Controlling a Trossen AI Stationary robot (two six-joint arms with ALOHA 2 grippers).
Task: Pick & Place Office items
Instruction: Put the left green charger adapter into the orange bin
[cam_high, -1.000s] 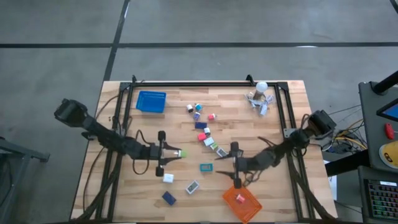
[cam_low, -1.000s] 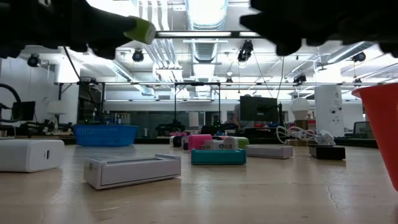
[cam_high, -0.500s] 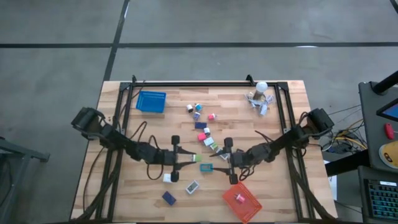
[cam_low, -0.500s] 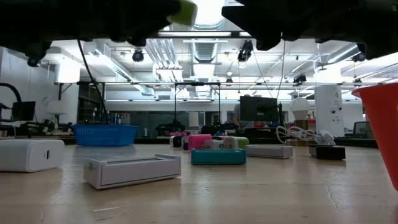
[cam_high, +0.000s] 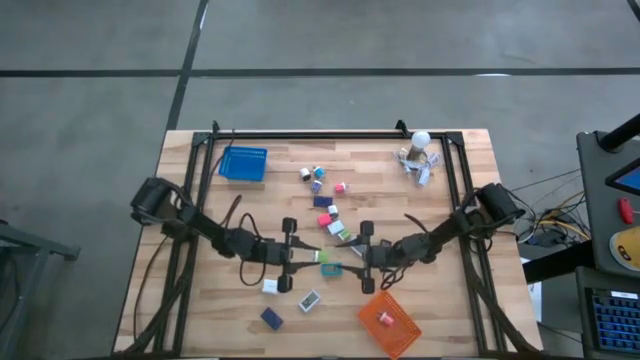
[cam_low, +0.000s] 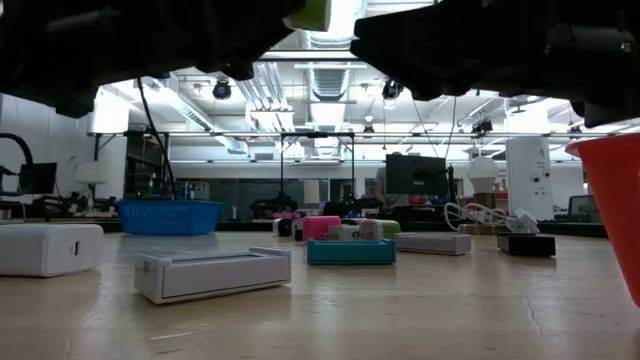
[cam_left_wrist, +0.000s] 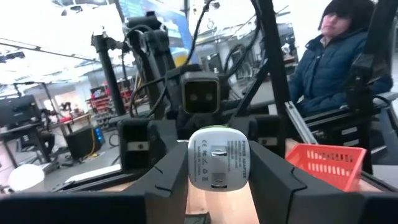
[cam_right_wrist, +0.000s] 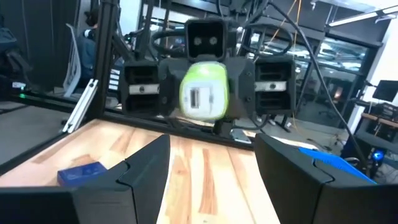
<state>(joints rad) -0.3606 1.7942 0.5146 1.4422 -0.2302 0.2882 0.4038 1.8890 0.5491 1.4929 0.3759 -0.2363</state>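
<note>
My left gripper (cam_high: 312, 256) hovers over the table's middle, shut on a small white block with a lime-green edge (cam_left_wrist: 217, 158). That block also shows at the top of the low view (cam_low: 310, 12). My right gripper (cam_high: 351, 256) faces it from the right, open with nothing between its fingers (cam_right_wrist: 211, 180). The block (cam_right_wrist: 203, 91) is a short way ahead of it. A teal box (cam_high: 331, 268) lies on the wood just below the two grippers. More office items (cam_high: 330, 214) lie scattered across the middle of the table. My left gripper pinches the white-and-green block by its two opposite sides (cam_left_wrist: 192, 163) between its two fingers. The fingers lie about level and point toward the table's right side. The block is lifted clear of the table, its flat printed face toward the wrist camera.
An orange mesh basket (cam_high: 388, 322) holding a pink item stands near the front right. A blue mesh basket (cam_high: 243, 163) stands at the far left, and a white ball-topped cluster (cam_high: 418, 155) at the far right. A white box (cam_high: 270, 286), a grey box (cam_high: 309, 299) and a dark blue box (cam_high: 271, 318) lie near the front. A person sits beyond the table (cam_left_wrist: 339, 59).
My left gripper has carried the white-and-green block toward the table's right, staying shut on it and clear of the wood. My right gripper has moved a little toward the left, so the two grippers now face each other closely over the teal box.
</note>
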